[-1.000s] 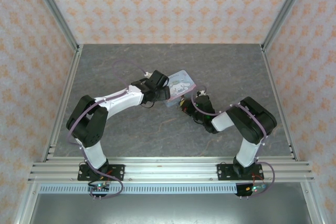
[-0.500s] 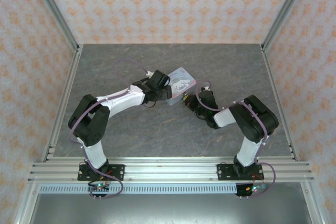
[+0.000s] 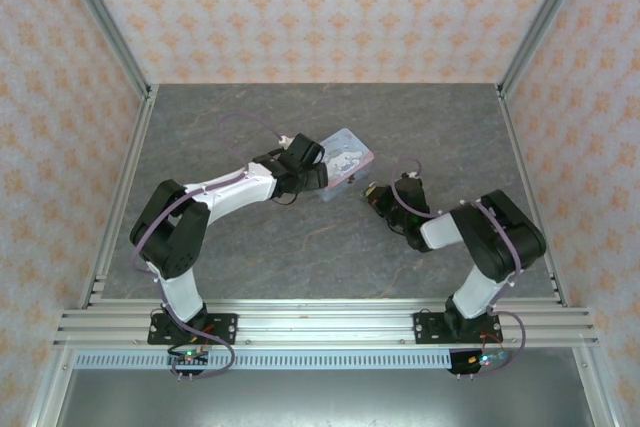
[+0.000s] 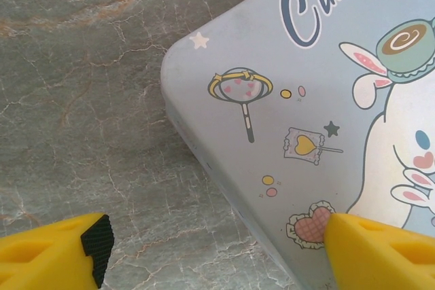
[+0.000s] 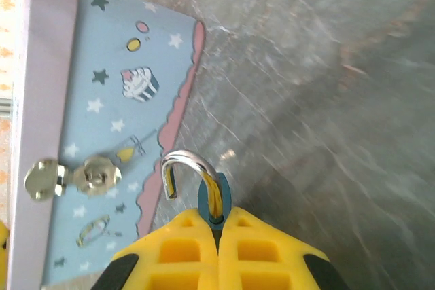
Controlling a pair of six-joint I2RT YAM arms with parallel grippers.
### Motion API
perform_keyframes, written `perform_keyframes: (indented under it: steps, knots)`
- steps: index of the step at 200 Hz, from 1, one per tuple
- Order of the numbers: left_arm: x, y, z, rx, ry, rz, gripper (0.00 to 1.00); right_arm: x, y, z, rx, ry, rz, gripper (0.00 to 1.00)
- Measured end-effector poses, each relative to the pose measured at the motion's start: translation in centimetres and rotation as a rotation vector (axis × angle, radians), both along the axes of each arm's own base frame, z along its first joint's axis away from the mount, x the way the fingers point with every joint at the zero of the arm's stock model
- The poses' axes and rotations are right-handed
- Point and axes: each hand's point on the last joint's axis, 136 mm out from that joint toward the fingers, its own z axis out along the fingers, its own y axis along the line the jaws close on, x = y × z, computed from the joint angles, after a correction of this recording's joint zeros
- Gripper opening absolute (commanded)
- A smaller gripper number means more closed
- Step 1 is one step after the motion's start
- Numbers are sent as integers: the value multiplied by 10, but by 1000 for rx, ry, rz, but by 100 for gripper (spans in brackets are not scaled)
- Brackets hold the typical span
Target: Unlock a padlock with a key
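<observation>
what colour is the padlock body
The padlock body is blue-teal; best seen in the right wrist view.

Pale-blue rectangular cartoon-printed tin (image 3: 347, 157) being seen on grey marbled tabletop (image 3: 250, 117), small silver metal clasp (image 5: 71, 174) being shown on its front wall, orange-patterned wallpaper panels (image 3: 330, 7) being framed by aluminium rails (image 3: 320, 325).

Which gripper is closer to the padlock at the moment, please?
Right. The right gripper is shut on the padlock, whose shackle pokes out beyond its fingertips. The left gripper hangs open over the tin corner, away from the padlock.
</observation>
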Motion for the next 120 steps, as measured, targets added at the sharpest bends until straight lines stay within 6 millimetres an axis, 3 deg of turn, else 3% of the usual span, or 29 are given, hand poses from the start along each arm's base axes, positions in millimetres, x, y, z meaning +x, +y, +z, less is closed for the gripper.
perform_keyframes:
  steps: [28,46,63,99,110,114,120]
  knots:
    - [-4,1,2,-3,9,-5,83,-20,-18,4,-21,20,-27,25]
    - [-12,3,4,-6,29,-14,83,-37,-32,10,-32,30,-56,48]
    - [-19,7,11,-7,35,-16,84,-52,-44,24,-43,6,-77,59]
    - [-27,11,46,-44,-16,-25,85,-73,-65,73,-15,-109,-138,77]
    - [-29,13,60,-54,-41,-24,86,-78,-73,80,-18,-125,-159,86]
    - [-29,15,65,-57,-51,-21,86,-80,-75,81,-18,-122,-165,97]
    - [-31,18,75,-63,-71,-18,87,-82,-78,80,-27,-112,-173,100]
